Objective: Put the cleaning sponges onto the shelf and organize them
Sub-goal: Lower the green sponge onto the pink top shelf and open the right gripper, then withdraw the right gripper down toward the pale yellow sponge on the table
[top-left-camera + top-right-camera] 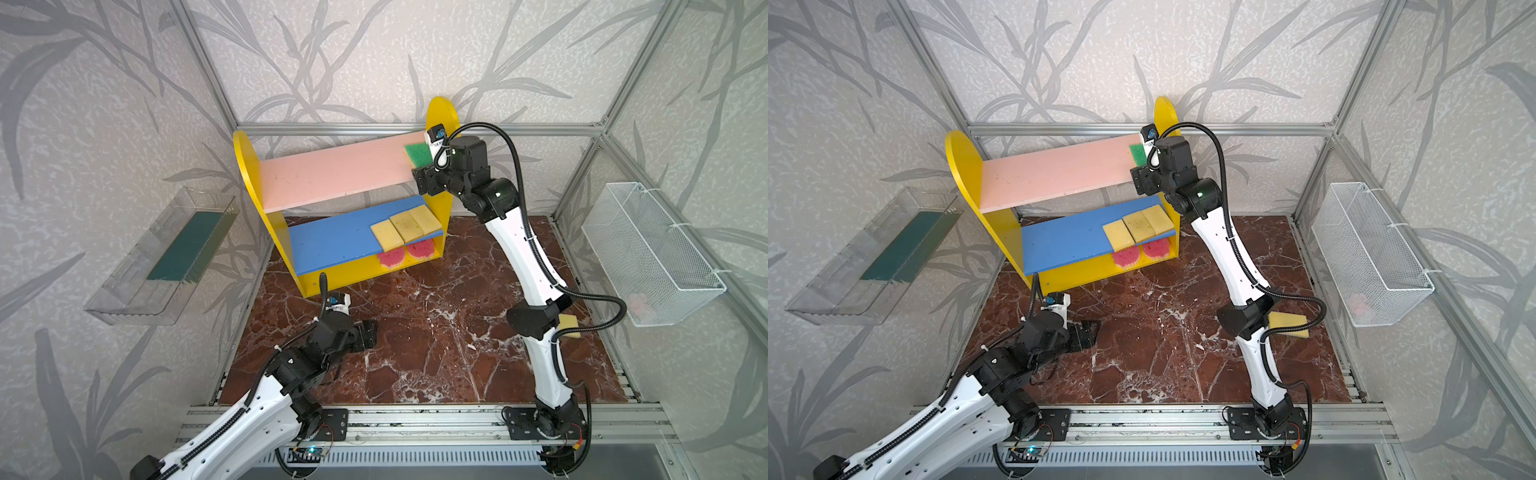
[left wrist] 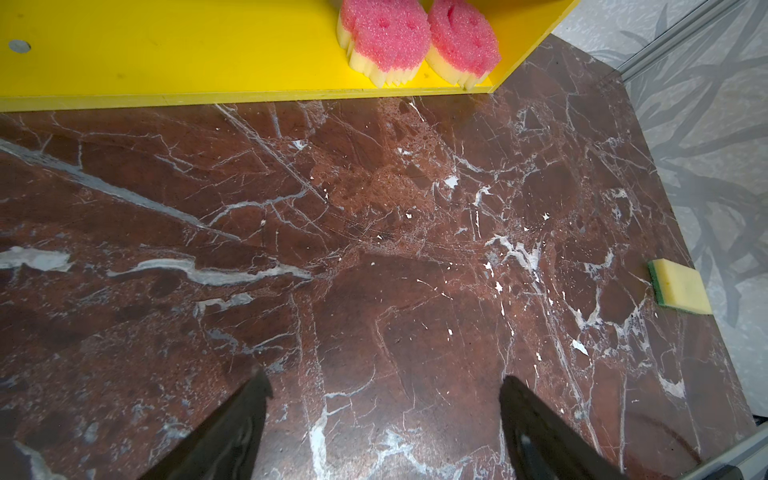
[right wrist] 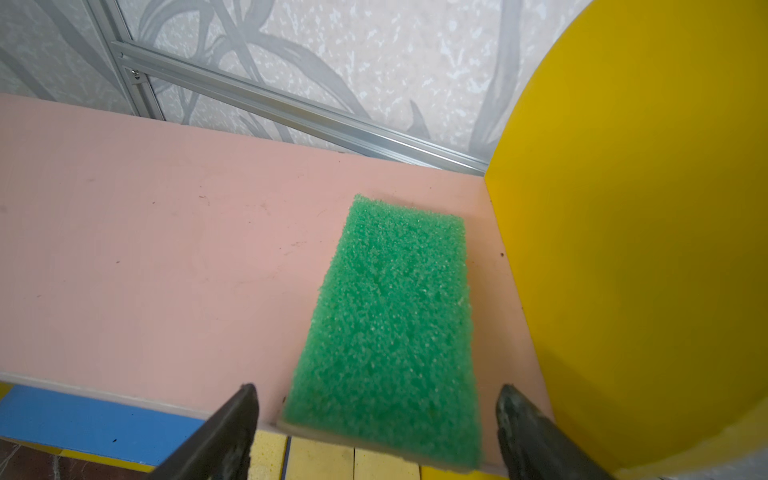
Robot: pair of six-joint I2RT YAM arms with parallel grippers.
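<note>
Marble surface (image 1: pixel 415 353) w/ leaf wallpaper behind. Left pincer (image 2: pixel 384 419) wide, empty, low over surface. Yellow sponge (image 2: pixel 679 286) loose near right edge. Shelf (image 1: pixel 249 166) at back: 2 pink sponges (image 2: pixel 384 37) on base, 3 yellow sponges (image 1: pixel 405 226) on blue board, green sponge (image 3: pixel 395 324) flat on pink board; right pincer (image 3: pixel 376 415) wide, straddling it, not gripping.

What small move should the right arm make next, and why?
Probably draw the right tool straight back from the pink top board. Its jaws stand open on either side of the green-faced rectangular sponge, which lies flat beside the yellow side panel, overhanging the front edge a little.
</note>
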